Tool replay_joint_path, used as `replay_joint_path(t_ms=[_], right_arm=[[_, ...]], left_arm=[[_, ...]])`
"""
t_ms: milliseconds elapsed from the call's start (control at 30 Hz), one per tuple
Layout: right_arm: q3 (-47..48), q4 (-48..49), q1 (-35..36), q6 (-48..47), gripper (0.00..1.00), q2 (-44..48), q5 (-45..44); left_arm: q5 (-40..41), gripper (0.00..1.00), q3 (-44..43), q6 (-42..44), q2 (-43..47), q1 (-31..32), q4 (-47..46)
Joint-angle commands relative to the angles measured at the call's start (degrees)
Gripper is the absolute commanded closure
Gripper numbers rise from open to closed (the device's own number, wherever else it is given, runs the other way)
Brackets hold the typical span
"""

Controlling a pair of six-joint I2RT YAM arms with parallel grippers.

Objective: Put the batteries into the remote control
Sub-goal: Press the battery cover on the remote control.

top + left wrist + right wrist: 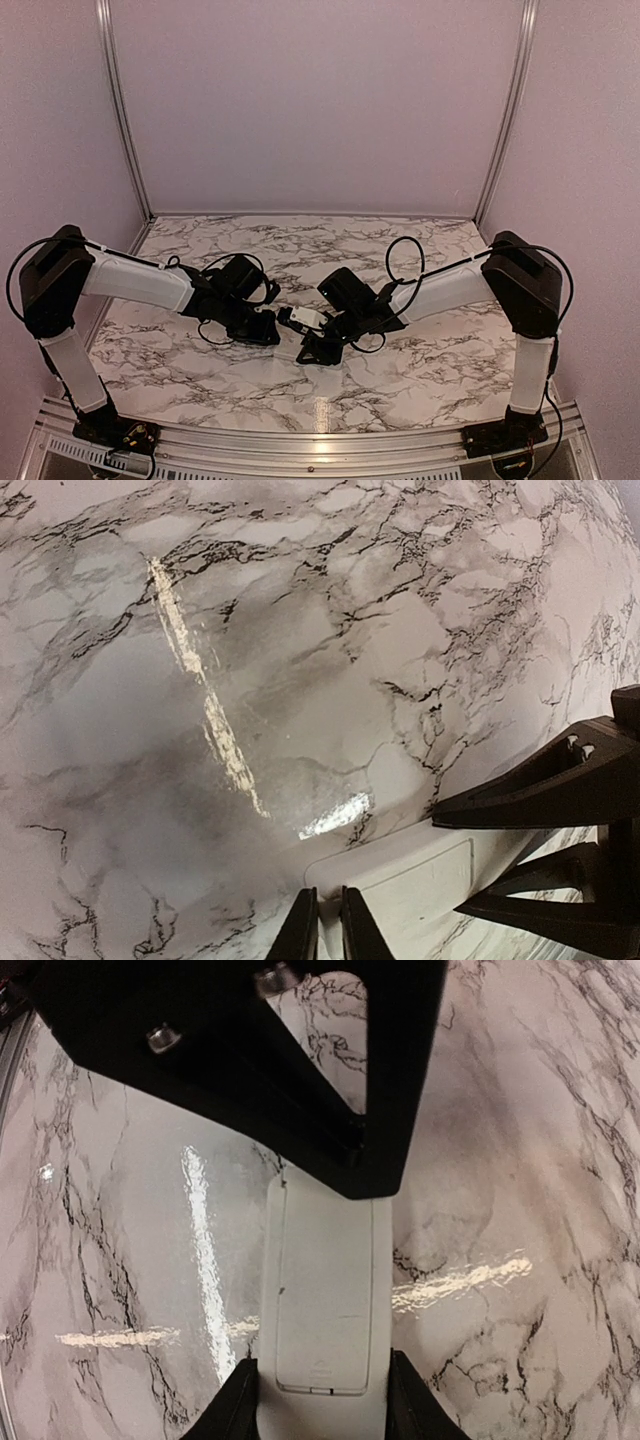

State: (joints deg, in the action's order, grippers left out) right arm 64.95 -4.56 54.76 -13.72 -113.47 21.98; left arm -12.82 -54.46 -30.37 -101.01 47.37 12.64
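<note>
The remote control (305,319) is held above the marble between both arms, its plain white back up. The battery cover (328,1330) on that back sits in place. My right gripper (320,1405) is shut across the width of the remote control (322,1250), one finger on each long side. My left gripper (330,925) has its jaws nearly together, pinching a thin white edge at the end of the remote control (420,880). From above, the left gripper (278,324) and right gripper (325,338) meet at the table's middle. The batteries are out of view.
The marble tabletop (420,370) lies under both arms, with pale walls and metal corner posts (120,110) behind. My right gripper's black fingers (560,790) fill the right edge of the left wrist view. My left gripper's body (300,1070) covers the top of the right wrist view.
</note>
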Motion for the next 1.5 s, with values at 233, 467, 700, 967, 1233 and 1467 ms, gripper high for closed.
replay_joint_path(t_ms=[233,467,700,967,1233,1467], right_arm=[[-1.39,3.17,0.17,-1.01,0.85,0.62,-1.77],[-1.50,4.02,0.19,-0.79,0.90,0.13,-2.43],[-1.85,3.95,0.17,-1.40,0.92,0.28,-2.80],[-4.24,4.03,0.18,-4.68,0.88,2.58,-0.57],[-3.95,2.94,0.00,-5.61,0.54,3.26,0.04],[-5.30,4.03,-0.86,-5.06,0.28,8.39,-0.05]], left_arm=[[-3.20,0.91,3.02,-2.10,-6.87,3.16,3.22],[-9.62,0.91,4.35,-4.18,-6.39,4.54,0.42],[-14.30,0.89,5.37,-4.93,-6.07,4.99,-2.24],[-13.11,0.80,7.50,-2.10,-0.52,-2.26,-2.79],[-11.74,0.56,6.79,0.32,5.14,-5.86,-1.74],[-7.80,0.32,6.91,4.62,11.42,-8.72,-2.05]])
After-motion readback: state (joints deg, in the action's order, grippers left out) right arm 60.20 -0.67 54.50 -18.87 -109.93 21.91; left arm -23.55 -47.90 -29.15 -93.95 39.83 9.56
